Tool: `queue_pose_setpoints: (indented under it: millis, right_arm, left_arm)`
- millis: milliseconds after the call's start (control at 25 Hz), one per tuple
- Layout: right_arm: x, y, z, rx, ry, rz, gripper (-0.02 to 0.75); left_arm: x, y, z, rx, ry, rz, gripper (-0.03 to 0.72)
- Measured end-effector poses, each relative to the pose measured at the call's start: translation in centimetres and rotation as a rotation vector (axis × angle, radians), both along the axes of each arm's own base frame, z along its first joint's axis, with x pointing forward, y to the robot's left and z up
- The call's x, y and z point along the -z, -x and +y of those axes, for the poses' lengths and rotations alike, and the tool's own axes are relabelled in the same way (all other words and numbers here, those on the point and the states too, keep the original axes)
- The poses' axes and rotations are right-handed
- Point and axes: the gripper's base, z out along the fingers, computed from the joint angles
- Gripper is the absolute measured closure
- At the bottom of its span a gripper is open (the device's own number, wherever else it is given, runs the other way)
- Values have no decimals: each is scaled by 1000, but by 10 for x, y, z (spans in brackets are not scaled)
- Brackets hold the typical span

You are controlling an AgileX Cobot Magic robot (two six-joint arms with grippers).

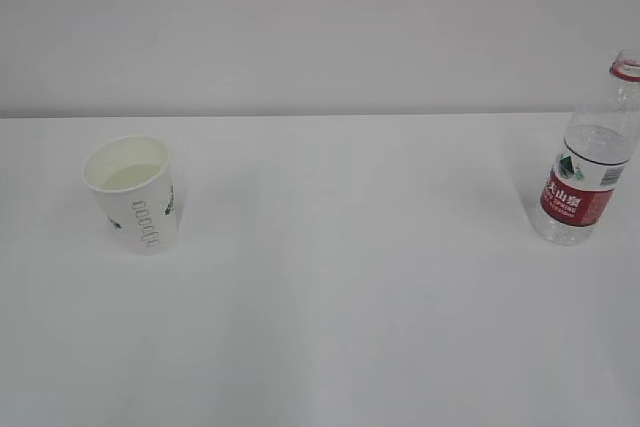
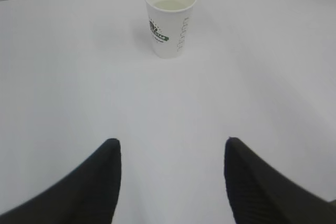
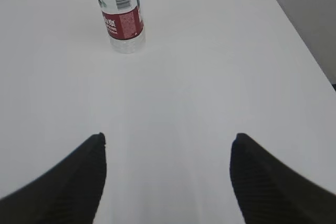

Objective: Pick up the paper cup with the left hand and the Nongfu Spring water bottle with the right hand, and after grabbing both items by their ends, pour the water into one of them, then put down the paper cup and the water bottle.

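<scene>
Standing upright: white paper cup (image 1: 135,194), green logo; clear ribbed bottle (image 1: 591,162), red label, white Chinese characters. Left gripper (image 2: 170,182), right gripper (image 3: 168,179): jaws wide apart, empty.

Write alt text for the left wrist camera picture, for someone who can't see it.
A white paper cup stands upright on a white table, some way ahead of the left gripper, whose two black fingers are spread open at the bottom of the frame with nothing between them. The cup has a green logo and holds a little liquid.
</scene>
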Motion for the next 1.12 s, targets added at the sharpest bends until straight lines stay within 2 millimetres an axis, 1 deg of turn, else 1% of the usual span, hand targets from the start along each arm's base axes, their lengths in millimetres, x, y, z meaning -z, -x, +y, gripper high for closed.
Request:
queue_pose_setpoints:
  millis: [440, 1120]
  right_arm:
    - [3, -5, 0, -5, 5, -21, 187]
    - [3, -6, 0, -7, 8, -27, 188]
  left_arm:
    - [3, -3, 0, -10, -14, -14, 235]
    - [3, -4, 0, -11, -16, -16, 235]
